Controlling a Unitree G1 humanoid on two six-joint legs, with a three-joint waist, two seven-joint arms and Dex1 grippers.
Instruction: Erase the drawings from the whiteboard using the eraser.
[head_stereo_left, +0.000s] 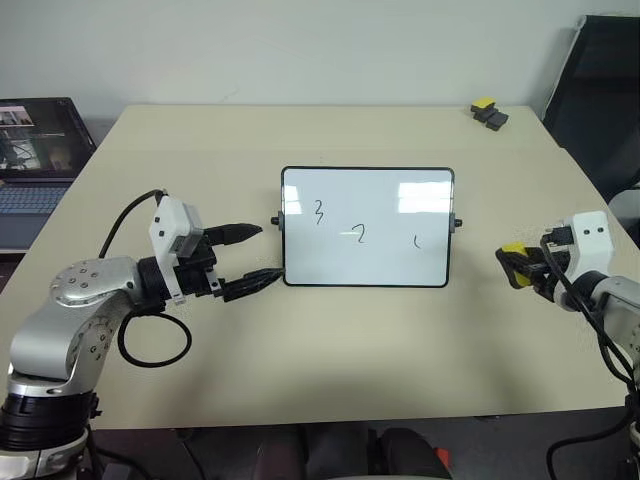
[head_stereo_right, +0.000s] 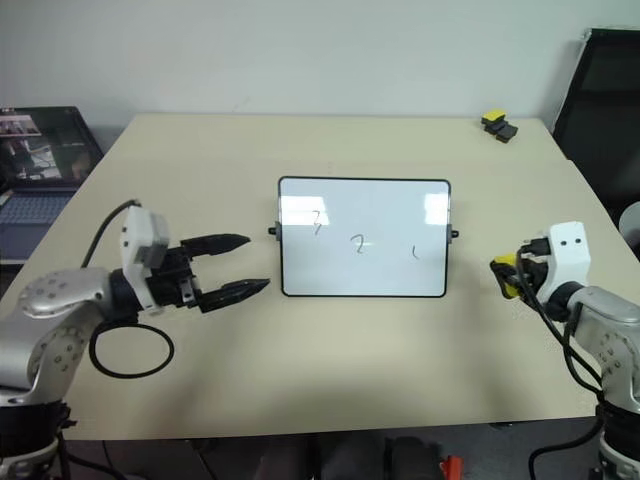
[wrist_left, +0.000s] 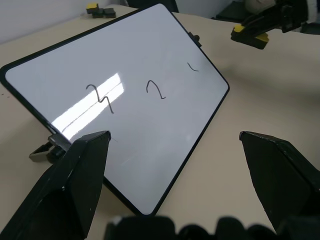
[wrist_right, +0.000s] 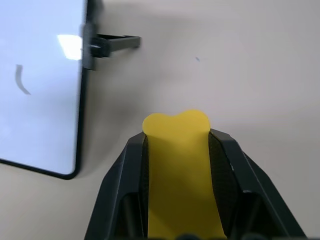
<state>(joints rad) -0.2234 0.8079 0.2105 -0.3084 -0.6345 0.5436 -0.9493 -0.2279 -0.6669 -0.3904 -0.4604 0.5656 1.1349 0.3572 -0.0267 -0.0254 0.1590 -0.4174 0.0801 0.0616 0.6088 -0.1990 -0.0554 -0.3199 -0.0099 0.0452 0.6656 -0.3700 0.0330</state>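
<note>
Whiteboard (head_stereo_left: 366, 227): stands mid-worktop (head_stereo_left: 330, 360), drawings (head_stereo_left: 360, 234) unwiped.
Around: black gadget with a yellow cap (head_stereo_left: 488, 113) at far corner, laptop (head_stereo_left: 35, 150) off left edge; nothing blocks the board.
Eraser (head_stereo_left: 514, 249): right of board, apart from it.
Right gripper (head_stereo_left: 522, 268): clamped on eraser.
Left gripper (head_stereo_left: 255, 256): spread wide, empty, just beside board's left edge.

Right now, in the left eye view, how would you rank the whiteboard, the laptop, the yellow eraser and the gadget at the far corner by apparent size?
1. whiteboard
2. laptop, partly cut off
3. and 4. eraser and gadget: look alike; the gadget lies farther off, so unranked.
</note>
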